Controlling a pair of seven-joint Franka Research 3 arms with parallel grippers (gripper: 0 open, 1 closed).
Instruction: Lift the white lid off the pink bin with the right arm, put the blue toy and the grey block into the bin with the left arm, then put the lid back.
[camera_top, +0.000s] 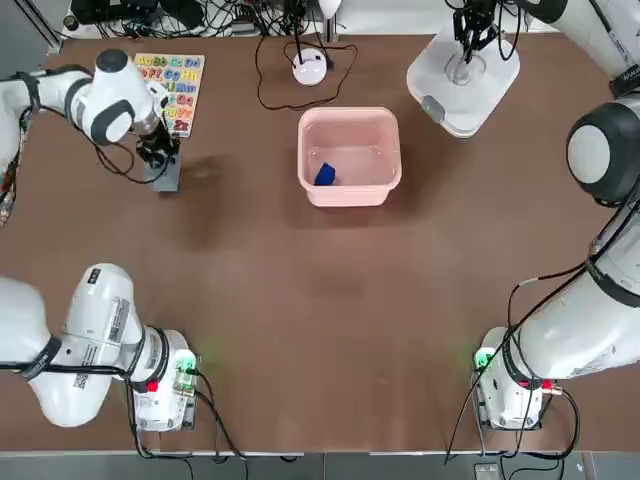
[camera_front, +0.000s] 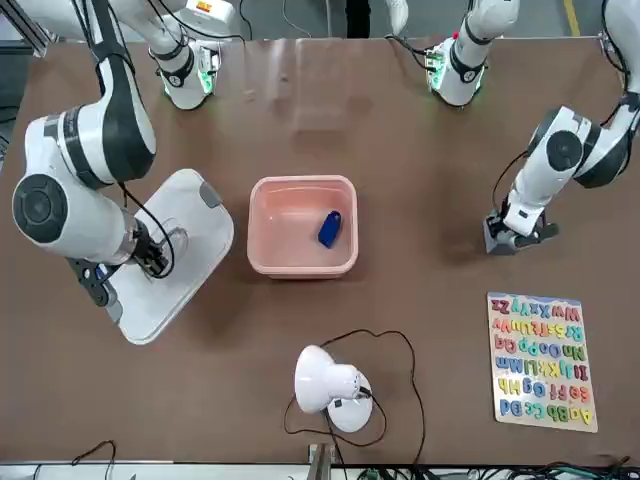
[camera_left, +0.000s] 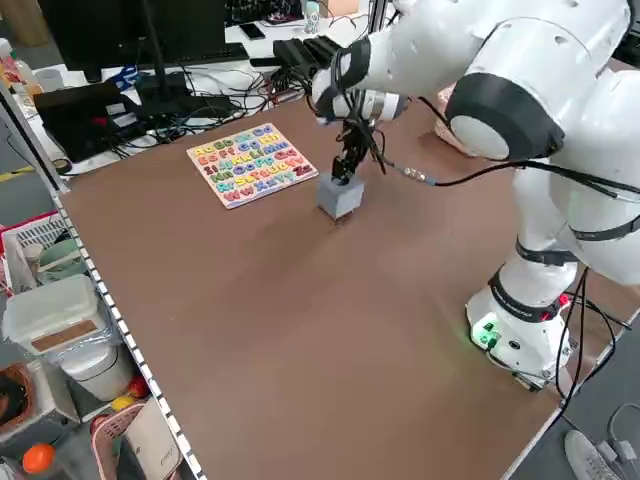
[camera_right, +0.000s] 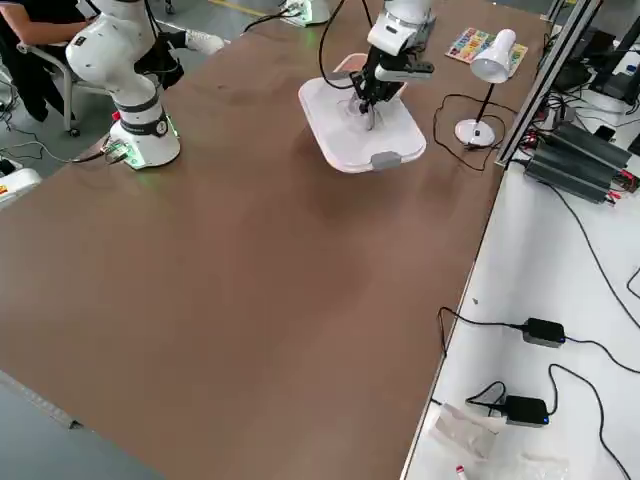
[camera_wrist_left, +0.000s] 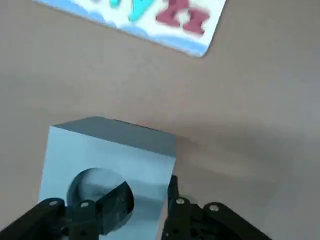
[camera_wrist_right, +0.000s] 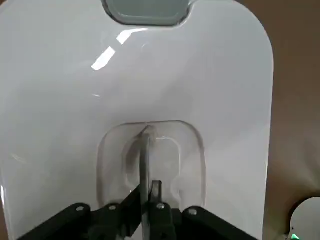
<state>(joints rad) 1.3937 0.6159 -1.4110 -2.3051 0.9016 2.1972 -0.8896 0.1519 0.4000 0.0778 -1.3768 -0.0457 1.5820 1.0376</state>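
Beside the puzzle board (camera_top: 171, 92), the left gripper (camera_top: 158, 162) pinches the grey block (camera_top: 165, 175), dimple up.

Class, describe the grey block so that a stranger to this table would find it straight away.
Find the colourful alphabet puzzle board at the table's far left corner. Just in front of it, the left gripper has its jaws shut on the grey block: a plain cube with a round dimple, unlike the flat board.

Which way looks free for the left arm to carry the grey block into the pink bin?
Probably straight across: bare table lies between the grey block and the open pink bin, whose white lid is off.
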